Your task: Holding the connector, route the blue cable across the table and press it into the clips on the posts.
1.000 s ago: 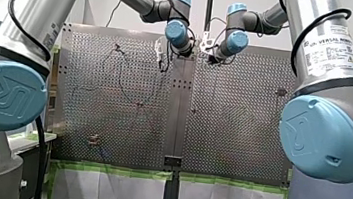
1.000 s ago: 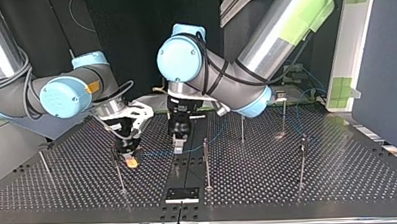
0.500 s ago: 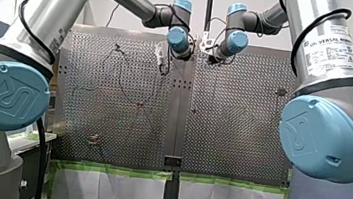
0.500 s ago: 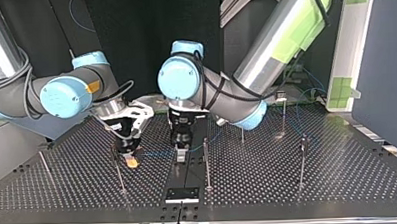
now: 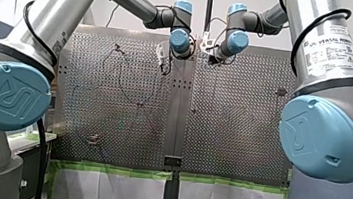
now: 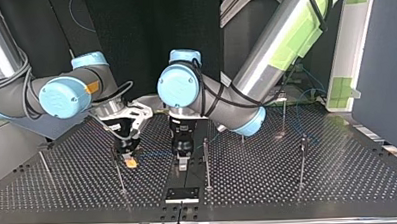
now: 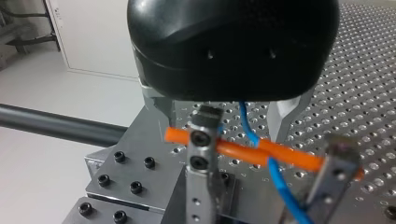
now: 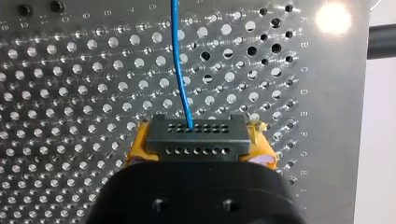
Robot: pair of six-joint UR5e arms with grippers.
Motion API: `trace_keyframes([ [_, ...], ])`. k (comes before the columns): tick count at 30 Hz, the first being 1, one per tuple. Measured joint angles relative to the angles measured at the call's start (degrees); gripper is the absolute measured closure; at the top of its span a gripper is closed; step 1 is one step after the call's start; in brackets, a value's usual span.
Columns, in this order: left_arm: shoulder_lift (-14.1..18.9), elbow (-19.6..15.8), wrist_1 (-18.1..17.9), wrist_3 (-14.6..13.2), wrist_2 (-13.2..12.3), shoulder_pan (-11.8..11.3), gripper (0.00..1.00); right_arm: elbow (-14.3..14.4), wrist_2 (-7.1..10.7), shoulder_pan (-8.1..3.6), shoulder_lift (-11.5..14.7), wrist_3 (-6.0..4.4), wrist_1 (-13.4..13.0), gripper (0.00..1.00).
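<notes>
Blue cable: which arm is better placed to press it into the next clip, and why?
Probably left. My left gripper has the blue cable between its open fingers, near a post; my right gripper is clamped on the connector.

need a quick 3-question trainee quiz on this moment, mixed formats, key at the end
1. True or false: my right jaws are shut on the connector.
2. Pick one: the pads gripping that connector are A) black, B) yellow, C) green.
3. Fill in: in the left wrist view, the blue cable crosses an ______ rod that spans between two posts.

Key: 1 true; 2 B; 3 orange.
</notes>
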State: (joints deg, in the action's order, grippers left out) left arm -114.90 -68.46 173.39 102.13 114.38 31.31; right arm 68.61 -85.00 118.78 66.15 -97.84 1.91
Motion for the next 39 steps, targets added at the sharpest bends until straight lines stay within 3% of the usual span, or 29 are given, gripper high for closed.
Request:
trace_keyframes([
  [1, 0.0, 0.0, 0.2, 0.0, 0.1, 0.0, 0.25, 0.0, 0.0, -0.01, 0.0, 0.0, 0.0, 1.0],
  [3, 0.0, 0.0, 0.6, 0.0, 0.1, 0.0, 0.48, 0.0, 0.0, 0.0, 0.0, 0.0, 0.0, 1.0],
  [4, 0.0, 0.0, 0.9, -0.1, 0.1, 0.0, 0.48, 0.0, 0.0, 0.0, 0.0, 0.0, 0.0, 1.0],
  [5, 0.0, 0.0, 1.0, -0.1, 0.0, 0.0, 0.57, 0.0, 0.0, 0.0, 0.0, 0.0, 0.0, 1.0],
  [6, 0.0, 0.0, 1.1, -0.1, 0.0, 0.0, 0.73, 0.0, 0.0, 0.0, 0.0, 0.0, 0.0, 1.0],
  [7, 0.0, 0.0, 1.2, -0.1, 0.0, -0.1, 0.73, 0.0, 0.0, 0.0, 0.0, -0.01, 0.0, 1.0],
  [9, 0.0, 0.0, 1.4, -0.1, 0.0, -0.1, 0.91, 0.0, 0.0, 0.0, 0.0, -0.03, 0.0, 1.0],
  [10, 0.0, 0.0, 1.5, -0.1, 0.0, -0.1, 0.91, 0.0, 0.0, 0.0, 0.0, -0.04, 0.0, 1.0],
  [11, 0.0, 0.0, 1.7, -0.1, 0.1, 0.0, 1.0, 0.0, 0.0, 0.0, 0.0, -0.05, 0.0, 1.0],
  [18, 0.0, -0.7, 3.1, -0.1, 1.5, 0.4, 1.0, 0.0, 0.0, 0.16, 0.0, -0.08, 0.1, 1.0],
  [26, 0.0, -4.6, 3.0, -0.4, 3.0, 1.3, 1.0, 0.9, 0.0, 0.42, 0.0, -0.01, 0.1, 1.0],
  [33, 0.0, -8.0, 0.7, -0.2, 3.4, 2.5, 1.0, 3.5, -0.03, 0.61, 0.0, 0.0, 0.0, 1.0],
  [39, 0.0, -10.8, -2.0, -0.1, 5.3, 3.3, 1.0, 6.2, -0.19, 0.82, 0.0, 0.07, -0.2, 1.0],
])
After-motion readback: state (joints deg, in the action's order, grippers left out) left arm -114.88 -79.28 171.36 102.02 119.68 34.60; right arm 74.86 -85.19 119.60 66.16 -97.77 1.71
